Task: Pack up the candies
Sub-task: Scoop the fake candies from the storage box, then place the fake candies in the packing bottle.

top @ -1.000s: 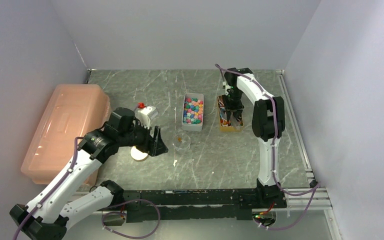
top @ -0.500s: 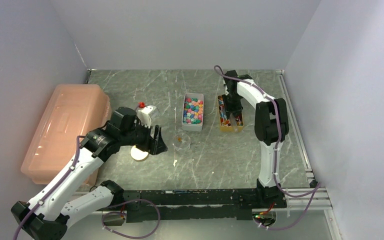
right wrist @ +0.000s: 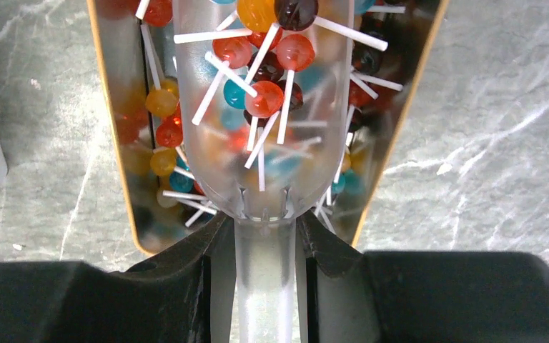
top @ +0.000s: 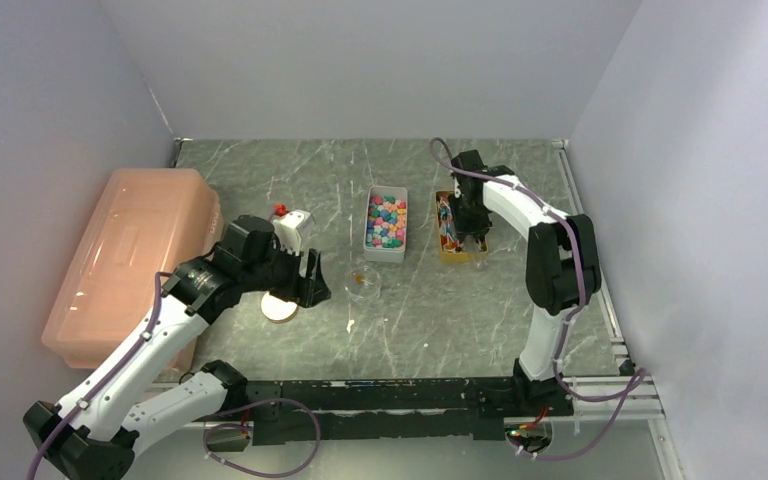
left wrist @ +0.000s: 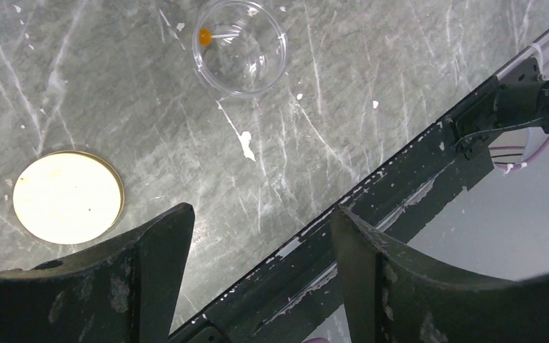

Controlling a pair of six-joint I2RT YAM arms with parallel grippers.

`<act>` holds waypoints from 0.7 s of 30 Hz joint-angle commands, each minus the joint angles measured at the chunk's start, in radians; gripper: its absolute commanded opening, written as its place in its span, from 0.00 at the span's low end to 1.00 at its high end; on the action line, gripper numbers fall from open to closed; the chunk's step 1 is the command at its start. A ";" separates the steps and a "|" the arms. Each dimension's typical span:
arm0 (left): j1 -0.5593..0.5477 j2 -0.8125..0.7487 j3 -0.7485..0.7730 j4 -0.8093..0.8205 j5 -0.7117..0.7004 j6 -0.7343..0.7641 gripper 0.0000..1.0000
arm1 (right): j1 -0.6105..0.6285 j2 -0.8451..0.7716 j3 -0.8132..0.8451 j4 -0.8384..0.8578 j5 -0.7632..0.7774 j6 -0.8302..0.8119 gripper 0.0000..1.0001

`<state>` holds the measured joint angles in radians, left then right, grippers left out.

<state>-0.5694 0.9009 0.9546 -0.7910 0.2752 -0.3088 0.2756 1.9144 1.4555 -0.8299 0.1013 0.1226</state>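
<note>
Right jaws on scoop (right wrist: pixel 261 164), candies (top: pixel 385 222) just beside

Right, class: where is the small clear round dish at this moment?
In the top view the clear dish sits mid-table, on the near side of the white tray of candies, right of the cream disc.

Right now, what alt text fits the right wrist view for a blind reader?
The right tool grips the handle of a clear scoop loaded with lollipops on white sticks. Beneath it sits a gold-walled tray of more lollipops on the grey marbled table.
</note>
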 commanded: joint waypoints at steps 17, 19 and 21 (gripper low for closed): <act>-0.004 -0.022 -0.010 0.011 -0.087 -0.017 0.76 | 0.016 -0.363 -0.295 0.224 0.023 0.009 0.00; -0.004 -0.025 -0.010 0.010 -0.091 -0.018 0.76 | 0.024 -0.397 -0.321 0.236 0.032 0.007 0.00; -0.004 -0.027 -0.010 0.009 -0.095 -0.020 0.76 | 0.031 -0.423 -0.341 0.241 0.043 0.005 0.00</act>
<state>-0.5694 0.8955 0.9478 -0.7918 0.2024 -0.3168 0.2901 1.5635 1.1393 -0.6689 0.1173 0.1169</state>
